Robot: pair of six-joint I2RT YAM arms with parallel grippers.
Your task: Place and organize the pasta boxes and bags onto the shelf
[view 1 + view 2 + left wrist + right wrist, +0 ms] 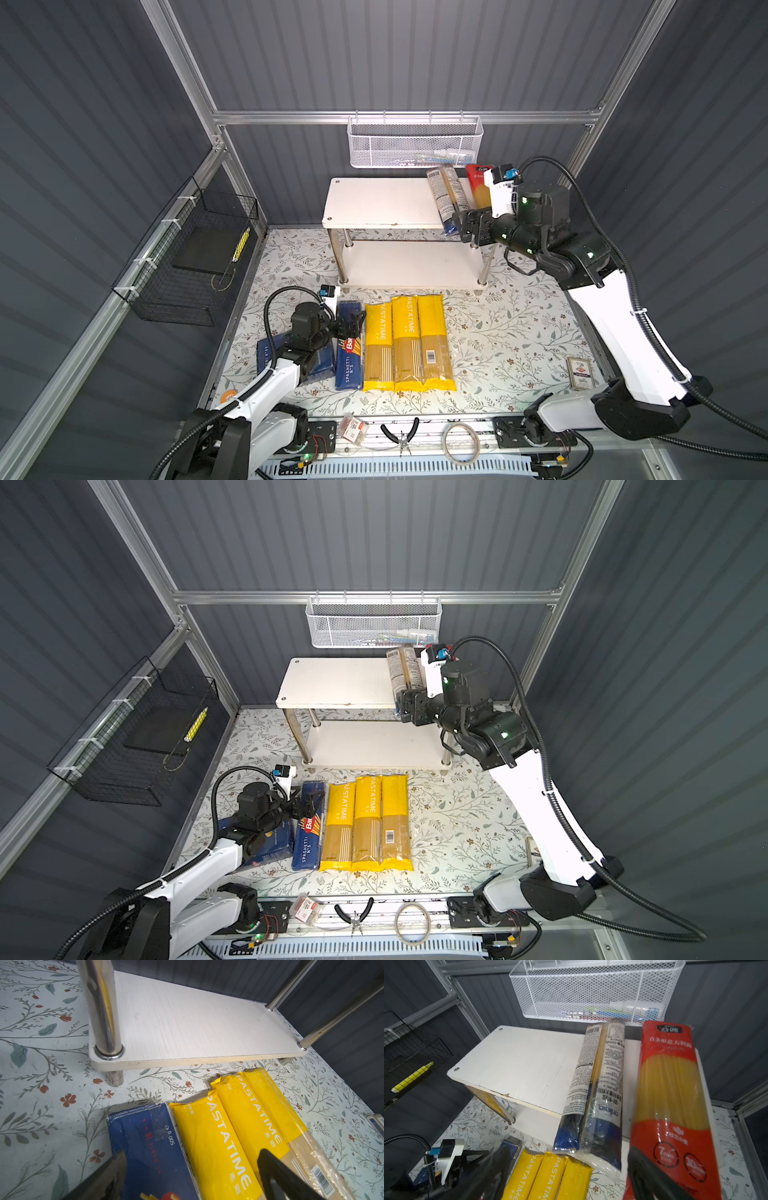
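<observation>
The white two-tier shelf [374, 203] stands at the back. On the right end of its top board lie a clear-and-blue pasta bag [596, 1084] and a red pasta bag [670, 1084], side by side, their near ends overhanging the front edge. My right gripper [467, 226] is open just in front of the clear-and-blue bag's near end and holds nothing. On the mat lie a blue spaghetti box [348, 365] and three yellow pasta bags [405, 345] in a row. My left gripper [192, 1155] hovers open over the box and the nearest yellow bag. A second blue box [266, 357] lies partly under the left arm.
A white mesh basket [415, 143] hangs on the back rail just above the shelf. A black wire basket [195, 257] is fixed to the left wall. A small card box [579, 372] lies at the mat's right edge. Pliers [403, 434] and a cable coil [460, 442] lie on the front rail.
</observation>
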